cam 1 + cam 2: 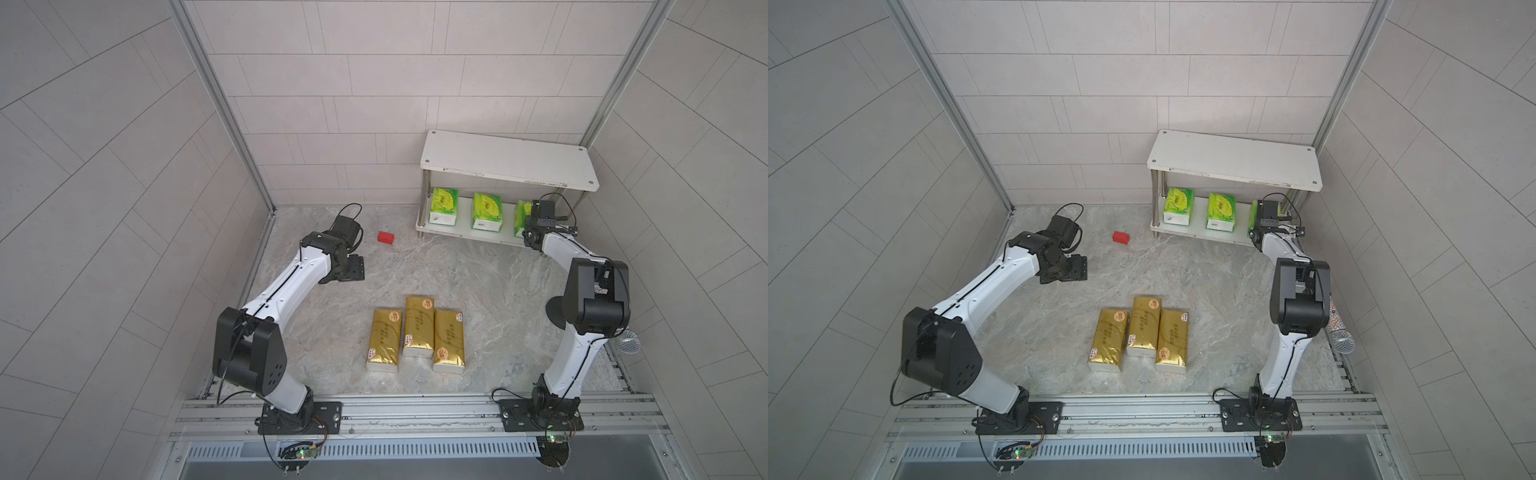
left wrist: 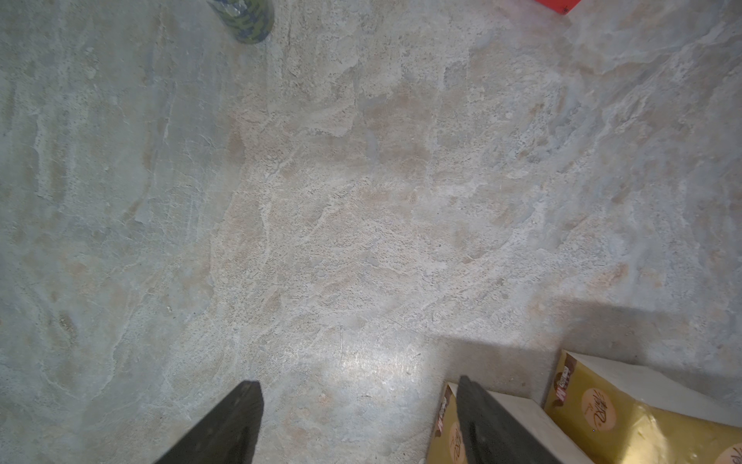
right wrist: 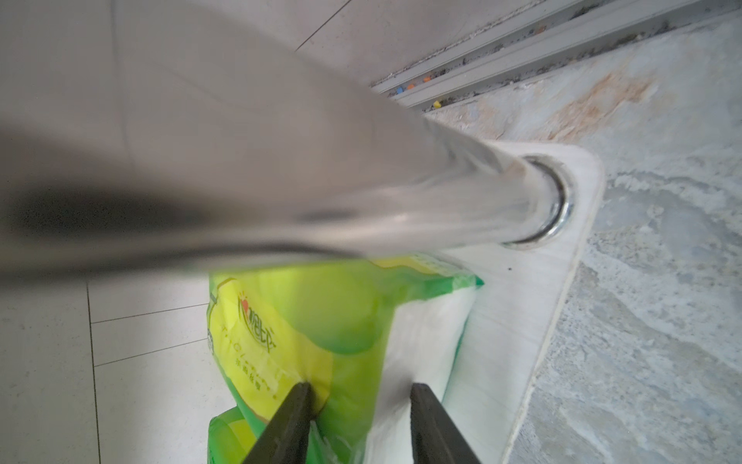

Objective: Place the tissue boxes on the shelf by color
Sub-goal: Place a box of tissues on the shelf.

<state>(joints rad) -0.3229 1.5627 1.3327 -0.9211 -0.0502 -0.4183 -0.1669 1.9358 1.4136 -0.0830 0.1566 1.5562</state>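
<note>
right wrist view: third green pack (image 3: 321,321) is pinched at its near end by the right gripper (image 3: 359,391), jaws clamped on the soft wrap. pack is down on the lower board (image 3: 522,301) just beside the shiny corner post (image 3: 281,180); can't tell if it rests fully. in both top views it is the 3 o'clock end of the row, with the two other green packs (image 1: 444,205) (image 1: 487,212) toward 9 o'clock on the same tier. shelf (image 1: 507,160) stands at 1 o'clock on the table (image 1: 478,270); top board bare.

green tier looks done once this one is let go.

three gold packs (image 1: 384,338) (image 1: 419,326) (image 1: 449,340) lie flat side by side at 6 o'clock, touching, long axes 12-to-6. left gripper (image 2: 355,383) hangs over bare table, jaws apart, holding nothing. gold packs lie at about 4 o'clock from it, nearer than to the right gripper, so left arm is likely the better pick. jaws would need to span a pack's short width, and tight neighbours may block a finger.

red block (image 1: 385,237) at 11 o'clock, not part of the job.
</note>
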